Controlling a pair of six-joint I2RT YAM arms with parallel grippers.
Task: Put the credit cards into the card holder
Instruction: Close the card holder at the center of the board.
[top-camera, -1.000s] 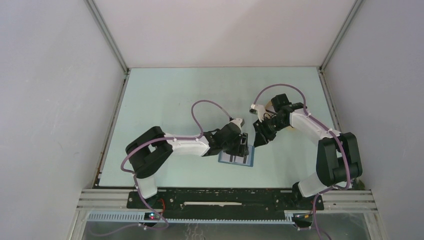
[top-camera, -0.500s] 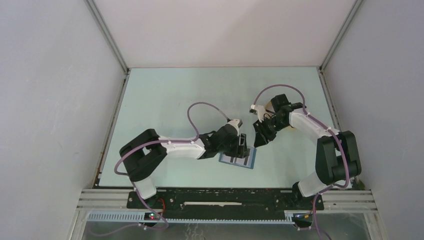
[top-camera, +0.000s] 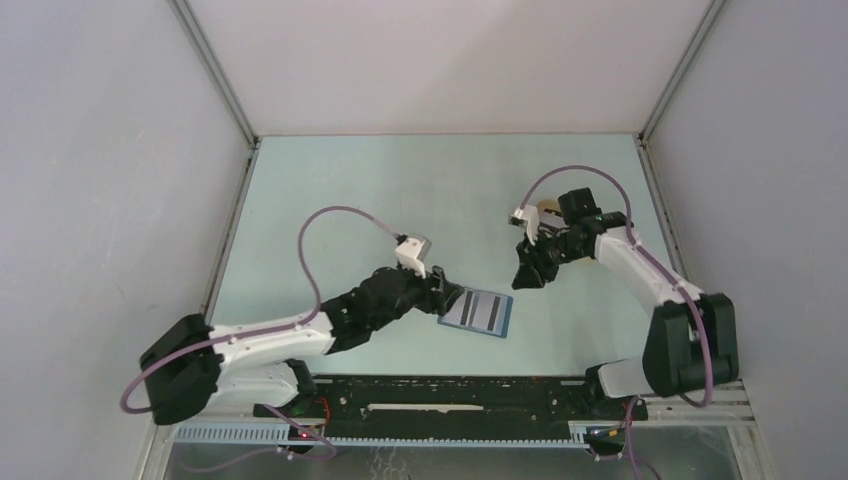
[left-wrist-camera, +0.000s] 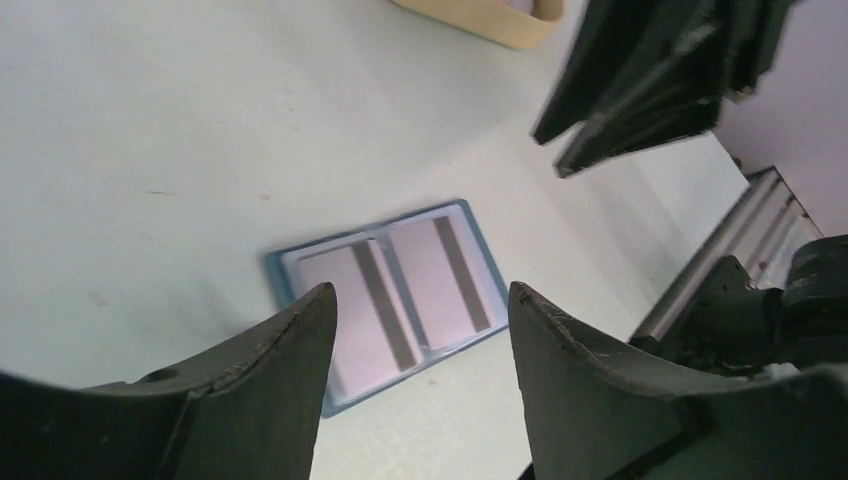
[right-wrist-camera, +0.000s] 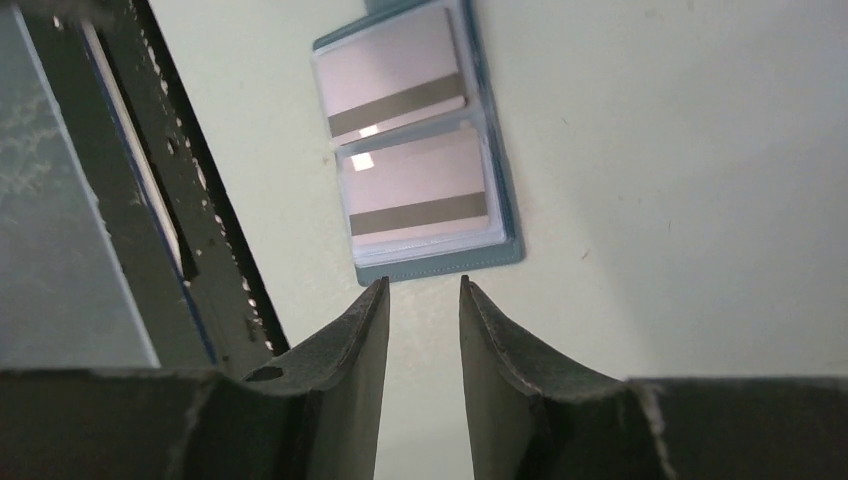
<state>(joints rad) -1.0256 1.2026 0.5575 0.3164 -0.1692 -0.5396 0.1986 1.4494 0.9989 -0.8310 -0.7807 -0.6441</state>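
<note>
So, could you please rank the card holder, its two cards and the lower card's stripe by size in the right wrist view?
1. card holder, largest
2. upper card and lower card, look alike
3. lower card's stripe, smallest

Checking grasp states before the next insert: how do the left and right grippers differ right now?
Jaw gap: the left gripper stands wide open; the right gripper shows only a narrow slit.
Place: the left gripper is by the card holder at its left edge; the right gripper hangs beyond its far right corner, apart from it.
Shared: both are empty, and both wrist cameras see the holder lying open with two striped cards in it.
</note>
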